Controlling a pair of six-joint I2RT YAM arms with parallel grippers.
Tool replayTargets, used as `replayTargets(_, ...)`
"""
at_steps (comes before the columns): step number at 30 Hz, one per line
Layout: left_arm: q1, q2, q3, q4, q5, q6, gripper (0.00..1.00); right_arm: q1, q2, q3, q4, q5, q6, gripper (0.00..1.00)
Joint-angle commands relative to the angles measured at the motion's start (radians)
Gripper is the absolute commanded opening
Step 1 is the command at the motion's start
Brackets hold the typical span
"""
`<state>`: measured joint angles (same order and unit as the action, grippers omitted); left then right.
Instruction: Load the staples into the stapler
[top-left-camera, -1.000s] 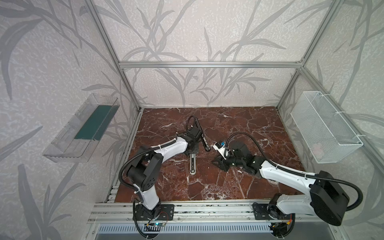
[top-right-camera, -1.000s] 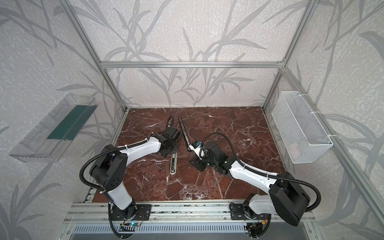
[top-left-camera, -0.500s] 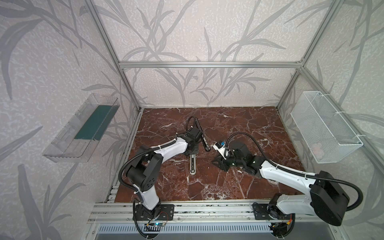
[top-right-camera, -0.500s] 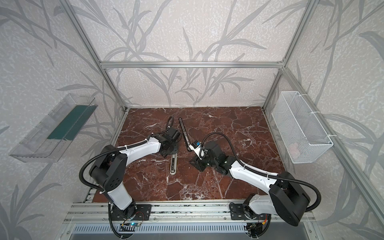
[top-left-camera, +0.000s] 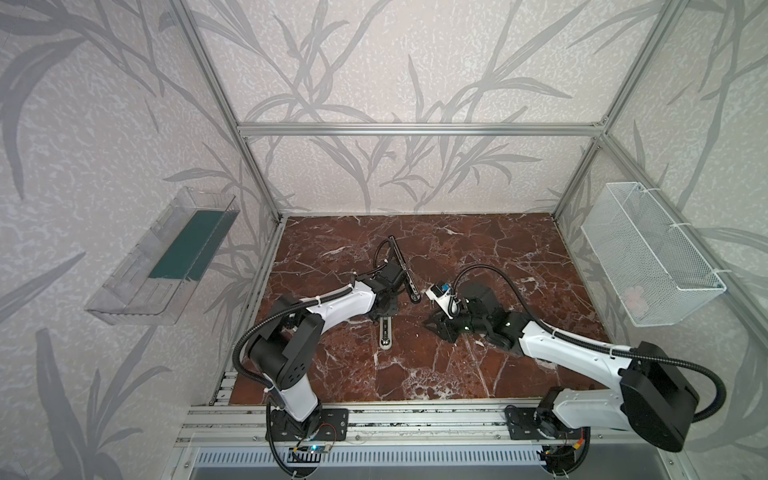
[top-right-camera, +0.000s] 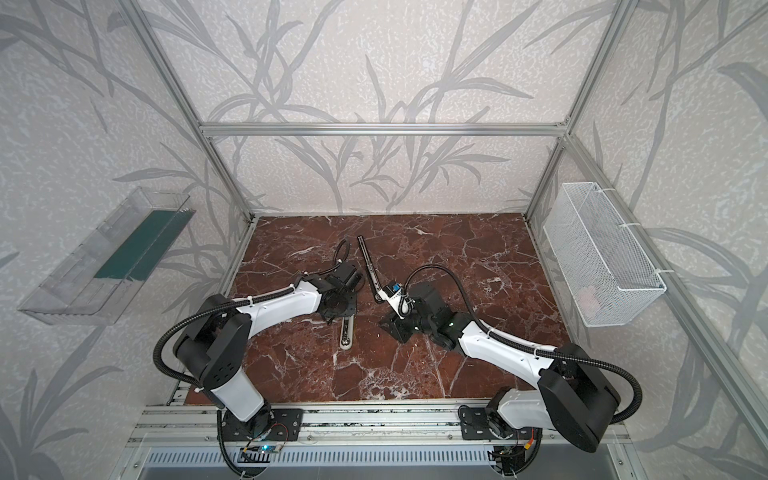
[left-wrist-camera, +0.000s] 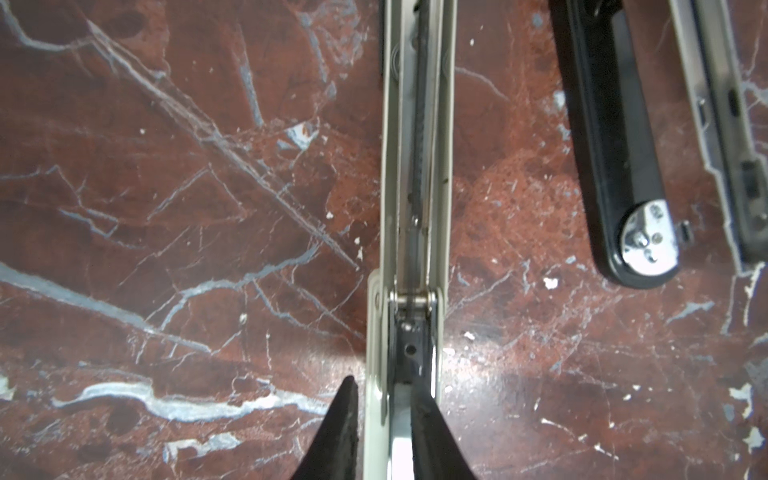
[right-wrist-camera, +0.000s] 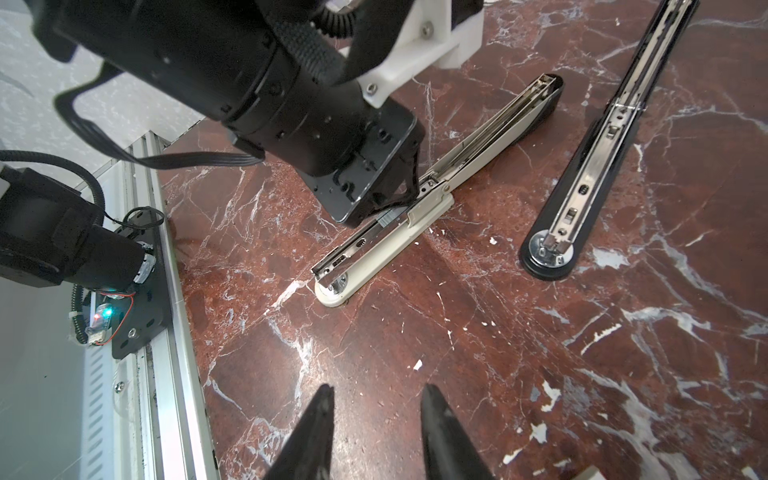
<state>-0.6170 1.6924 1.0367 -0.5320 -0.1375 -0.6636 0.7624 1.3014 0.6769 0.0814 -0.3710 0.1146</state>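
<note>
Narrowed since before, the left gripper (left-wrist-camera: 386, 390) is set astride the beige stapler (left-wrist-camera: 415, 166) to work the staples along its channel, though clamping cannot be told; the right gripper (right-wrist-camera: 379, 390) is held apart, empty.

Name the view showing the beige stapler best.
Right wrist view: the beige stapler lies opened flat, nearly whole. Left wrist crops it close; in both top views the left arm hides all but one end.

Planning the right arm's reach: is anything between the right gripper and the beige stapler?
Nothing visible: bare marble lies between the right gripper and the beige stapler. The left gripper sits over its hinge; the black stapler lies apart.
</note>
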Motion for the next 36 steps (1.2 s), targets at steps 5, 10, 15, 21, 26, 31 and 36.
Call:
replayTargets(5, -0.019, -0.043, -0.072, -0.065, -0.007, -0.049, 0.22, 0.007, -0.019, 0.022, -0.006, 0.010, -0.011, 0.37)
replayTargets(10, -0.040, -0.074, -0.116, -0.059, 0.015, -0.078, 0.22, 0.008, -0.022, 0.018, -0.005, 0.015, -0.008, 0.37)
replayTargets(15, -0.060, -0.135, -0.122, -0.081, -0.004, -0.090, 0.22, 0.007, -0.021, 0.015, 0.003, 0.017, -0.002, 0.37)
replayTargets(21, -0.061, -0.204, -0.081, -0.108, -0.038, -0.076, 0.25, 0.007, -0.018, 0.016, 0.016, 0.020, 0.014, 0.37)
replayTargets(26, -0.057, -0.216, -0.067, -0.076, -0.031, -0.068, 0.32, 0.008, -0.013, 0.019, 0.018, 0.037, 0.024, 0.37)
replayTargets(31, -0.033, -0.173, -0.071, 0.065, 0.004, -0.059, 0.41, -0.012, -0.005, 0.025, 0.032, 0.041, 0.053, 0.37)
replayTargets(36, -0.027, -0.056, 0.002, 0.049, 0.017, -0.006, 0.42, -0.050, -0.018, 0.008, 0.050, 0.034, 0.089, 0.38)
